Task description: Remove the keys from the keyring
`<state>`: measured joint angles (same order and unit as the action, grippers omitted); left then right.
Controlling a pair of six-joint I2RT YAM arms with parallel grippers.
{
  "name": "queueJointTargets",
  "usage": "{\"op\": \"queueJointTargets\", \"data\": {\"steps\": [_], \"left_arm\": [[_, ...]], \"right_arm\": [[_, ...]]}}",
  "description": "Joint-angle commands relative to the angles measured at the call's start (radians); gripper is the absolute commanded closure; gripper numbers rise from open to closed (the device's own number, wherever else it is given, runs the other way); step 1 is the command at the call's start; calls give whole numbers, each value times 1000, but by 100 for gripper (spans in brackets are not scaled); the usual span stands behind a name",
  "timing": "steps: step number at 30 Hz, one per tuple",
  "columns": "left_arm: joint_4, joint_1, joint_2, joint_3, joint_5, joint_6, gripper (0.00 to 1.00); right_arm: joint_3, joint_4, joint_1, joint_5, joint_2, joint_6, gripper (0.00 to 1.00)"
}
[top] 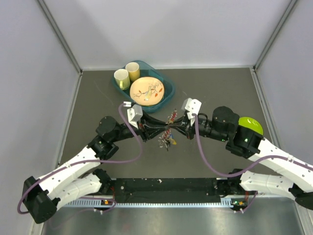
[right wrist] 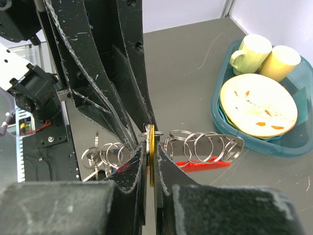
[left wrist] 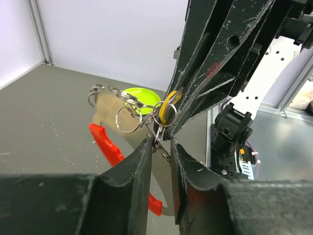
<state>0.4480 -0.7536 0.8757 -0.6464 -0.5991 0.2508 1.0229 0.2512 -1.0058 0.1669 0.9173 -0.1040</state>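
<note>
The left gripper (left wrist: 161,149) is seen with its fingers drawn nearly together on what appears to be a thin wire loop of the keyring (right wrist: 205,146), and the right gripper (right wrist: 150,161) is clamped edge-on upon a yellow-headed key (left wrist: 167,110); the two are met tip to tip above the middle of the table (top: 220,88). No key is seen lying free on the table, so the task is judged to be at an early stage: the yellow-headed key is being worked at the loop, and every key is judged to remain to be taken off. The other keys (top: 167,141) are hung in a small bunch just on the near side of the meeting fingertips. On the far side, a chain of metal rings is spread out, and the red clip (left wrist: 108,146) is hung beneath it and the fingertips. Farther off, a teal tray (top: 168,90) with two cups (top: 122,77) and a plate (top: 146,90) is set by the far wall.
</note>
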Motion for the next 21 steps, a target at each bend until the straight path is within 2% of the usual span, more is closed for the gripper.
{"op": "queueJointTargets", "data": {"steps": [1, 8, 13, 21], "left_arm": [[26, -4, 0, 2, 5, -21, 74], [40, -4, -11, -1, -13, -7, 77], [54, -4, -4, -10, -42, 18, 87], [75, -4, -6, -16, -103, 50, 81]], "right_arm": [[32, -118, 1, 28, -44, 15, 100], [19, -124, 1, 28, -57, 13, 100], [17, -125, 1, 31, -57, 13, 100], [11, -124, 1, 36, -66, 7, 100]]}}
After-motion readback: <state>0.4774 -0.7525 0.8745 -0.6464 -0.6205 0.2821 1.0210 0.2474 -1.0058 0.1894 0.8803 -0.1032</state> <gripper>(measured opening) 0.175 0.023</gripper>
